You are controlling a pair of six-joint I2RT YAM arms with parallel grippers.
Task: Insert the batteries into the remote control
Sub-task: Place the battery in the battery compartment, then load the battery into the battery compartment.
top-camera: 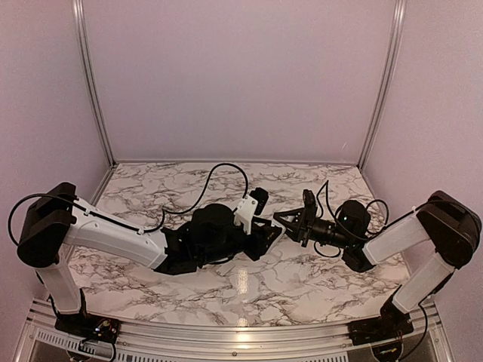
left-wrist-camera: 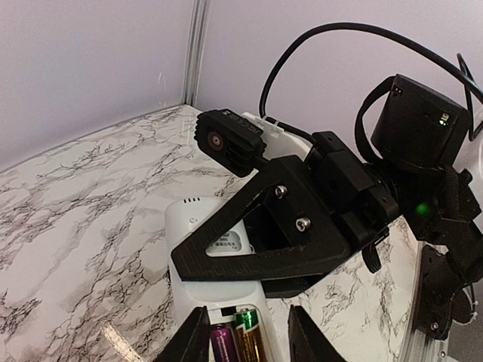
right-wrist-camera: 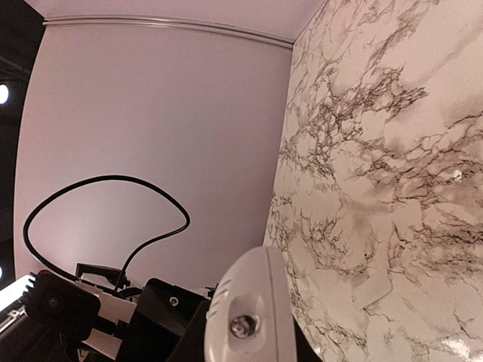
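The white remote control (left-wrist-camera: 219,290) is held back side up with its battery bay open. Two batteries lie side by side in the bay, a dark purple one (left-wrist-camera: 224,343) and a gold one with a green end (left-wrist-camera: 250,338). My left gripper (left-wrist-camera: 249,332) (top-camera: 266,235) is opening around the remote's sides at the bay. My right gripper (left-wrist-camera: 249,256) (top-camera: 284,220) clamps the remote's far end, one black finger (left-wrist-camera: 226,253) across its back. The right wrist view shows that rounded end (right-wrist-camera: 253,309) close up; the right fingers are mostly hidden there.
Both arms meet over the middle of the marble table (top-camera: 249,283). A small pale flat rectangular piece (right-wrist-camera: 373,290) lies on the marble. Metal corner posts (top-camera: 381,83) and pink walls close in the back and sides. A black cable (top-camera: 226,170) loops above the left wrist.
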